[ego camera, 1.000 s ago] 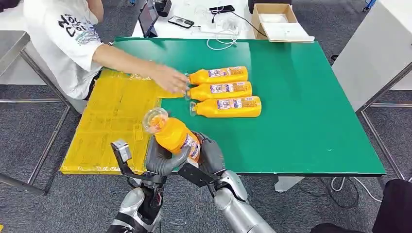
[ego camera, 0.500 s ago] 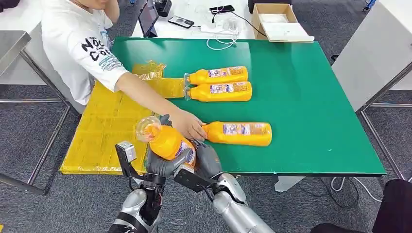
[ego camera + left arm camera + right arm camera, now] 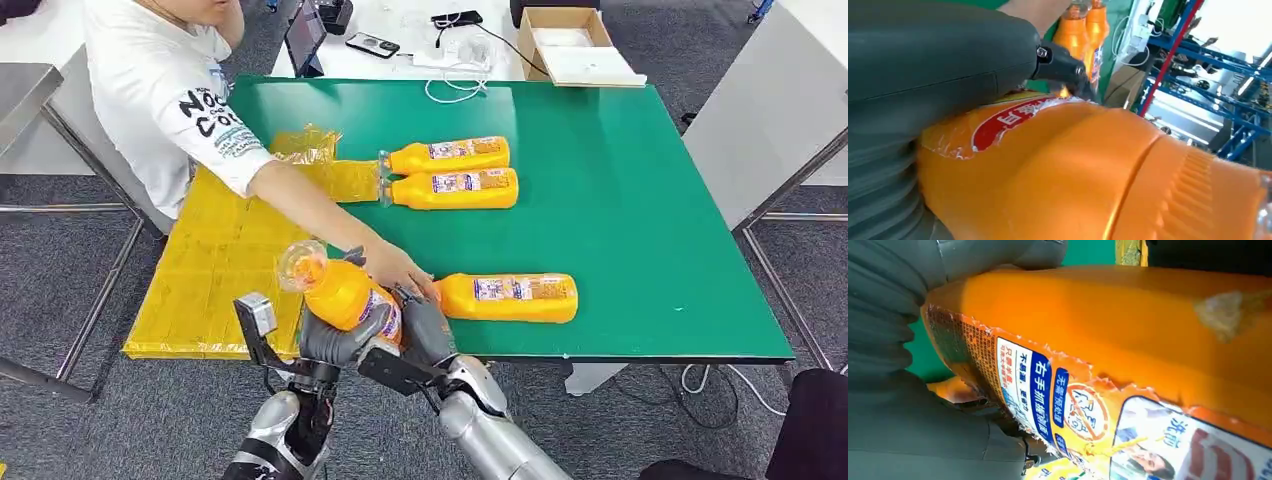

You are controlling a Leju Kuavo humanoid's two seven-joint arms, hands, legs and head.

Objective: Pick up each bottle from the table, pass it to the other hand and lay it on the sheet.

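orange bottle [image 3: 343,292] gripped between left hand [image 3: 330,338] and right hand [image 3: 428,332].

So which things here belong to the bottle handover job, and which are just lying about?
Job:
- held bottle, gripped by left hand and right hand
- near bottle
- two far bottles
- yellow sheet

Lying about:
- cardboard box
- phone
- white cable
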